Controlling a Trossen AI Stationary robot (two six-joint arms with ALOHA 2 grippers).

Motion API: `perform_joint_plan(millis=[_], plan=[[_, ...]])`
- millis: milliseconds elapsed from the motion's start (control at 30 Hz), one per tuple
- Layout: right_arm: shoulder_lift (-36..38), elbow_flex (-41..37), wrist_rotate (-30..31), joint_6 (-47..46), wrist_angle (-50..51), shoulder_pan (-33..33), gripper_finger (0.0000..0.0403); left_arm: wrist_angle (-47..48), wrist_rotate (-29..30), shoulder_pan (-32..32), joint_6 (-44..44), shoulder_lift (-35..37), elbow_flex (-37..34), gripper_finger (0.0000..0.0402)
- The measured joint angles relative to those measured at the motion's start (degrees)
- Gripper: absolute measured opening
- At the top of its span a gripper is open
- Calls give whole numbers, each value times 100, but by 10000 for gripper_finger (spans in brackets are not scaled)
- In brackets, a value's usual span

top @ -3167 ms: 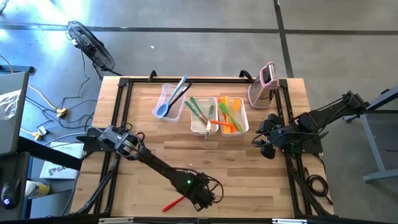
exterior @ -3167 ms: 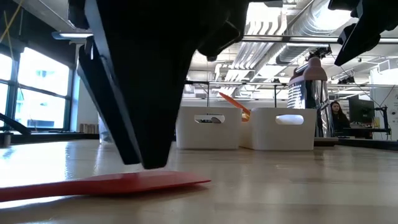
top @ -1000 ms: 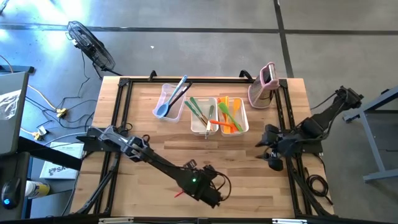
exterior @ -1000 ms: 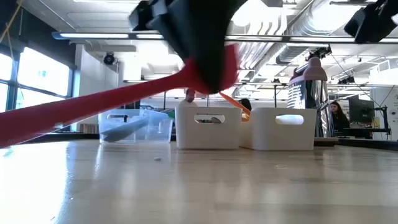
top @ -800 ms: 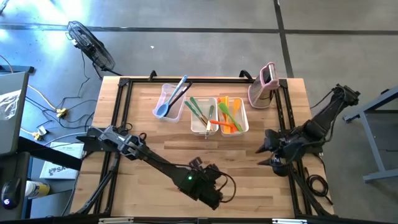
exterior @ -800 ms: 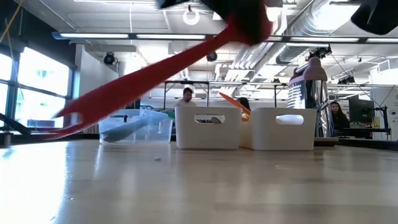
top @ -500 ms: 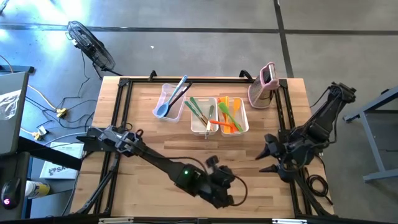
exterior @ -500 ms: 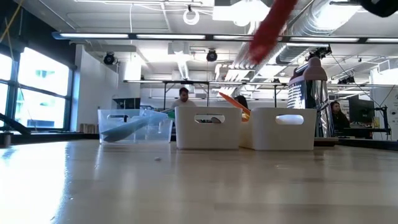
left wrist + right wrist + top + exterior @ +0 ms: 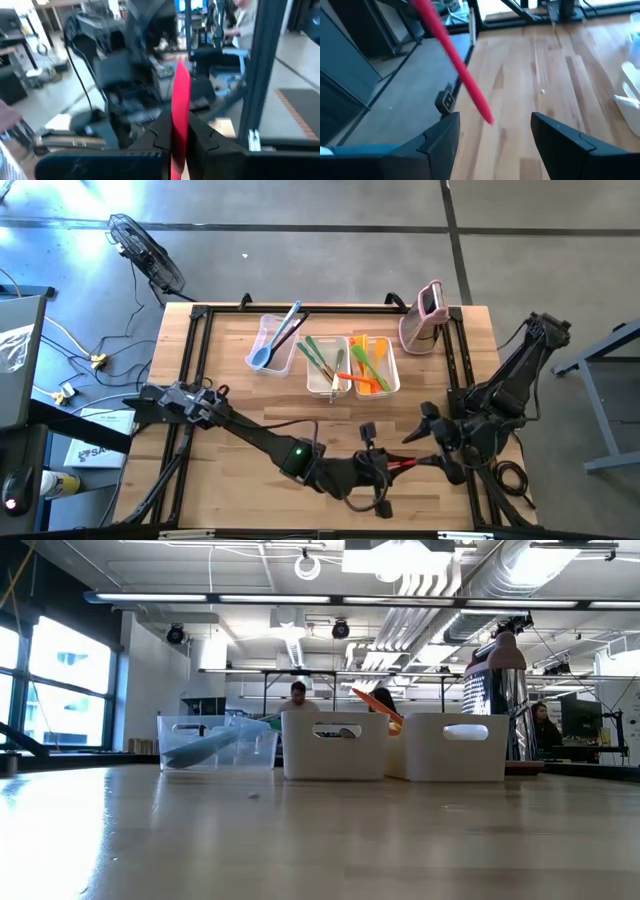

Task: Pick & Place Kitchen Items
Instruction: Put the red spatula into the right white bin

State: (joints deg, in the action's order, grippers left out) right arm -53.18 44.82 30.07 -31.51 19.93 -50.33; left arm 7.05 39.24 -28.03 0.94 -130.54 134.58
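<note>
Left hand (image 9: 378,472) clamped shut on the red spatula (image 9: 402,465), held above the bench (image 9: 250,395) near its front edge, long axis pointing at the right hand (image 9: 432,448), which waits wide open, empty, just beyond its tip.

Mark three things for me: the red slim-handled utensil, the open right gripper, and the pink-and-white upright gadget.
red slim-handled utensil (image 9: 455,65): right wrist view, middle of its shaft.
right gripper (image 9: 492,134): right wrist view, gap midway between its open fingertips.
pink-and-white upright gadget (image 9: 424,317): high view, its body.
</note>
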Motion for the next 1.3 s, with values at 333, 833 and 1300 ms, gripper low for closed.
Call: perform_joint_plan(millis=[333,833,1300], plan=[[-570,0,425,927,-1159,7,235,-399,-532,298,41,0,-22,15],[-629,0,369,1446,-1183,7,34,-346,-689,328,31,0,-22,15],[-629,0,291,1432,-977,7,13,-44,-746,330,15,0,-22,112]])
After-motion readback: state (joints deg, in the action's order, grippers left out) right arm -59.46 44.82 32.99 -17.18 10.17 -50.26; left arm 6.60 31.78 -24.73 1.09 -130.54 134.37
